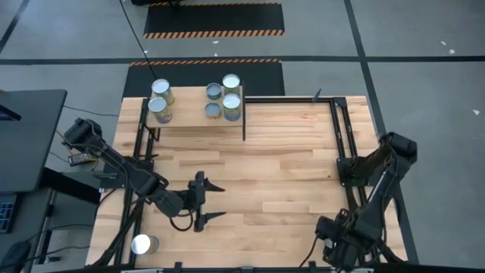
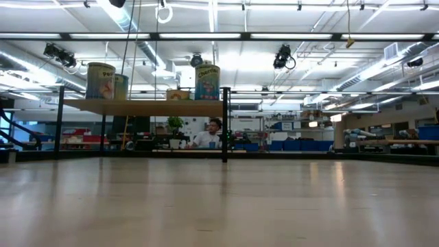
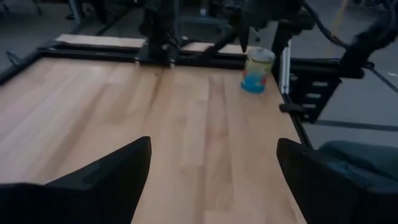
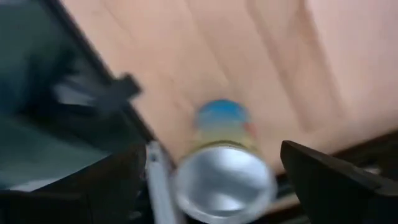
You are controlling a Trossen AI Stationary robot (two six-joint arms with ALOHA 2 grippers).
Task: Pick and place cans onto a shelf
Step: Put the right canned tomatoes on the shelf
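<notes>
The shelf (image 1: 193, 114) stands at the table's far left and bears several cans (image 1: 232, 102); they also show in the low view (image 2: 207, 82). One can (image 1: 144, 244) stands at the near left corner. Another can (image 4: 224, 168) stands near the near right edge, also seen in the left wrist view (image 3: 258, 68). My right gripper (image 4: 214, 171) is open above it, one finger on either side, apart from it. My left gripper (image 1: 208, 201) is open and empty, raised over the table's near middle, pointing right (image 3: 211, 168).
A black metal frame (image 1: 337, 129) runs along the table's far and right sides, and a rail (image 4: 155, 180) lies close beside the right can. The middle of the tabletop (image 1: 280, 159) is bare wood. A person (image 2: 212, 134) sits in the room behind.
</notes>
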